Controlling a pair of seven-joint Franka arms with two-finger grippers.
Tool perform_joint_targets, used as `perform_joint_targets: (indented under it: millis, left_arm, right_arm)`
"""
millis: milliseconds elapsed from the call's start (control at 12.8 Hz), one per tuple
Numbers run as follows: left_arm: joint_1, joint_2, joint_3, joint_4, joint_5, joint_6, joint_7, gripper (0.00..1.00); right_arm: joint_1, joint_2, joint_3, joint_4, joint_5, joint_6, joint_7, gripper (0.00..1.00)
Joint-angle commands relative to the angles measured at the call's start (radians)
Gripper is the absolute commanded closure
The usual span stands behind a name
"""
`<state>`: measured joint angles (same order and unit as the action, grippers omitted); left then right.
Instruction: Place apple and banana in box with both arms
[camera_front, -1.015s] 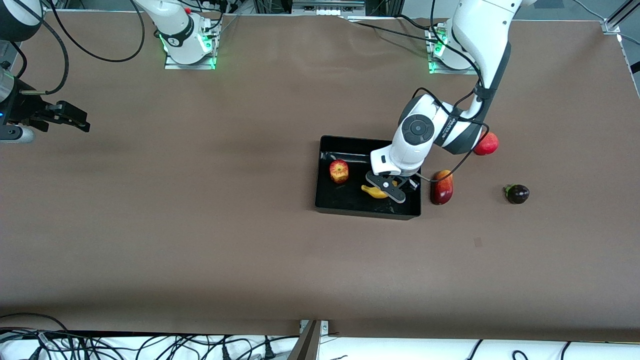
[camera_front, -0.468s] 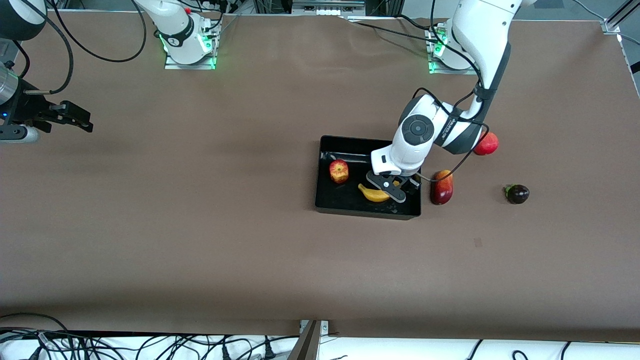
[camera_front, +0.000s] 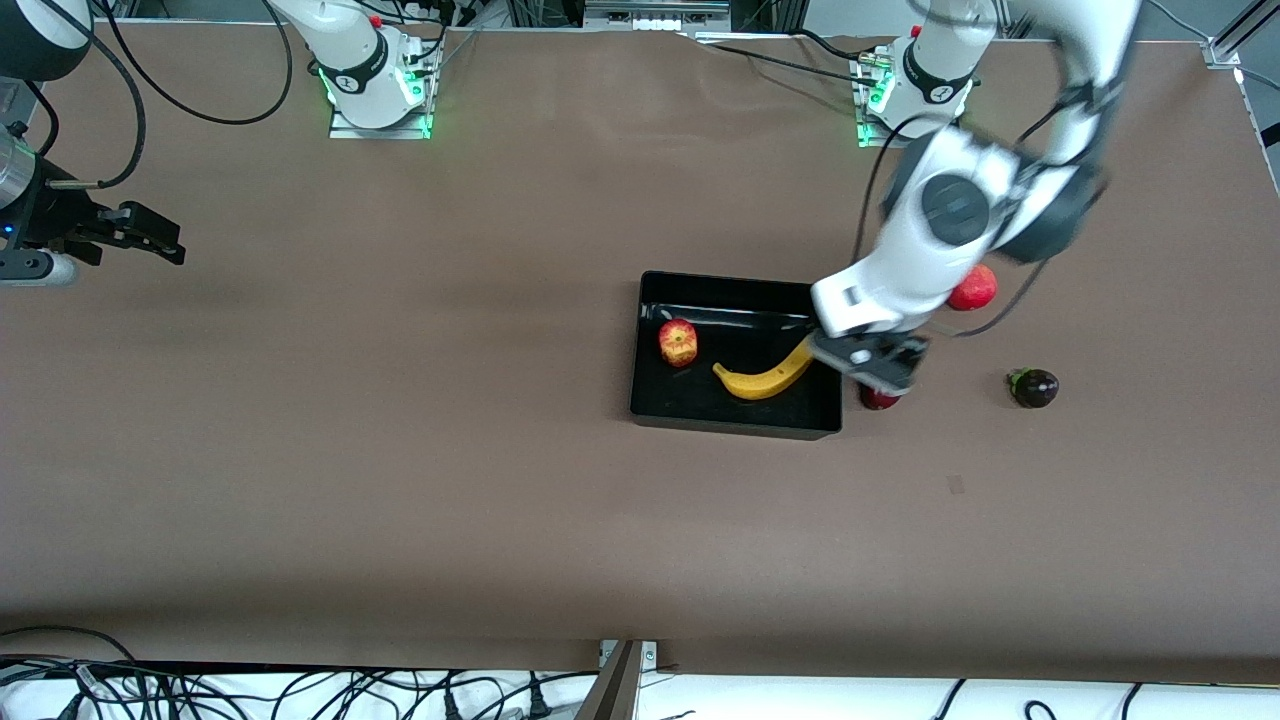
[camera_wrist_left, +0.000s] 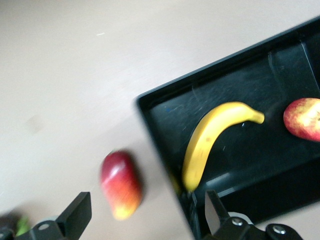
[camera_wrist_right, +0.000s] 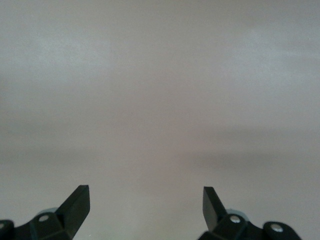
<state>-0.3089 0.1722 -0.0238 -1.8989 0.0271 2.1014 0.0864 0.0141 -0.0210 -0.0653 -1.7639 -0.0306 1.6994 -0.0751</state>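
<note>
Both fruits lie in the black box (camera_front: 700, 415) at mid-tabletop (camera_front: 400, 480): the apple (camera_front: 678, 342) sits toward the right arm's end of the tray, and the banana (camera_front: 764, 378) rests just beside it, curved along the floor with one tip up against the wall at the left arm's end. The left gripper (camera_front: 872, 362) hangs over that same wall and the oblong dark-red-and-orange fruit (camera_wrist_left: 120, 185) lying just outside it on the tabletop, its fingers (camera_wrist_left: 75, 216) spread wide with nothing between them; the wrist view looks down past them onto banana, tray edge and red fruit together. That empty, open stance over the rim reads as a release made low and close to the wall, which would explain why the banana lies so near that side. The right gripper (camera_front: 140, 232) waits over bare tabletop at the right arm's end, well apart from the tray, fingers likewise apart and empty, seemingly parked clear of its partner's reach. Two distractors stand untouched on the tabletop toward the left arm's end: a plain red round fruit (camera_front: 975, 289), partly hidden by the left arm, and a small dark purple fruit (camera_front: 1034, 387). Judged from the layout, the placing looks complete.
</note>
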Motion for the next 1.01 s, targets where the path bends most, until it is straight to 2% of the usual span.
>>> perform_joint_targets:
  millis: [0, 234, 390, 468, 624, 937]
  left_arm:
    - [0.105, -0.172, -0.024, -0.016, -0.021, -0.185, -0.011, 0.00]
    - [0.195, -0.275, -0.021, 0.050, -0.024, -0.390, -0.013, 0.00]
    - [0.211, -0.299, -0.007, 0.139, -0.027, -0.560, -0.019, 0.00]
    - [0.220, -0.298, 0.004, 0.179, -0.029, -0.596, -0.045, 0.00]
    - [0.247, -0.301, 0.010, 0.179, -0.077, -0.601, -0.068, 0.00]
    - [0.270, -0.298, 0.010, 0.179, -0.079, -0.589, -0.074, 0.00]
  right_arm:
    - [0.007, 0.001, 0.002, 0.021, -0.022, -0.017, 0.005, 0.00]
    - [0.009, 0.019, 0.001, 0.020, -0.038, -0.010, 0.052, 0.00]
    - [0.012, 0.018, 0.004, 0.023, -0.040, -0.017, 0.051, 0.00]
    - [0.009, 0.023, -0.001, 0.023, -0.043, -0.015, 0.045, 0.00]
    - [0.001, 0.023, -0.017, 0.018, -0.042, -0.052, 0.040, 0.00]
    - [0.006, 0.023, -0.016, 0.024, -0.038, -0.067, 0.054, 0.00]
